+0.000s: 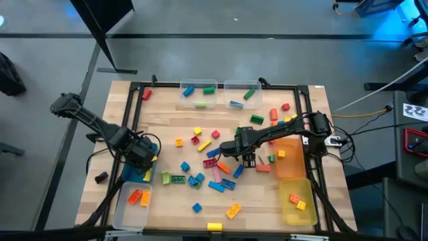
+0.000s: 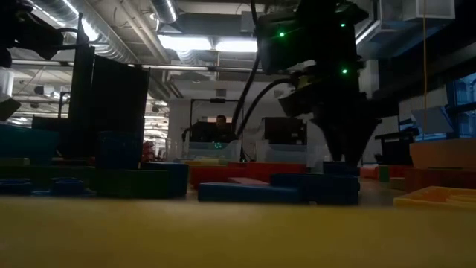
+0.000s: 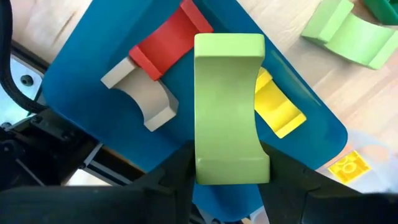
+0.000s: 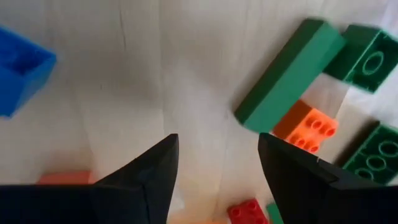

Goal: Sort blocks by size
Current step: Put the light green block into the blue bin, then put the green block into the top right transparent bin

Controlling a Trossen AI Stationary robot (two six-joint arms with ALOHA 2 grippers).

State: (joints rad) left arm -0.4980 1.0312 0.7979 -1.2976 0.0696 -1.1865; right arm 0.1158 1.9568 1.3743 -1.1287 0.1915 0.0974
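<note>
The left gripper (image 3: 227, 177) hangs over the blue bin (image 3: 93, 87) at the table's left edge, its two fingers closed against the sides of a light green arch block (image 3: 227, 112). The block's long axis runs straight out ahead of the fingers, away from the wrist, with its curved hollow facing up. Beneath it in the bin lie a red arch block (image 3: 168, 43), a beige arch block (image 3: 143, 96) and a yellow block (image 3: 277, 106), each lying crosswise to the held one.

The right gripper (image 4: 217, 165) hovers low over bare wood near the middle of the table, fingers spread with nothing between them. Just ahead of it and to one side lies a dark green bar (image 4: 289, 74), its long axis slanting away from the fingertips, with an orange studded block (image 4: 305, 127) touching its near end. A blue block (image 4: 22, 68) lies off to the other side. Many more blocks (image 1: 200, 167) lie scattered on the table (image 1: 167, 124) around this gripper.
</note>
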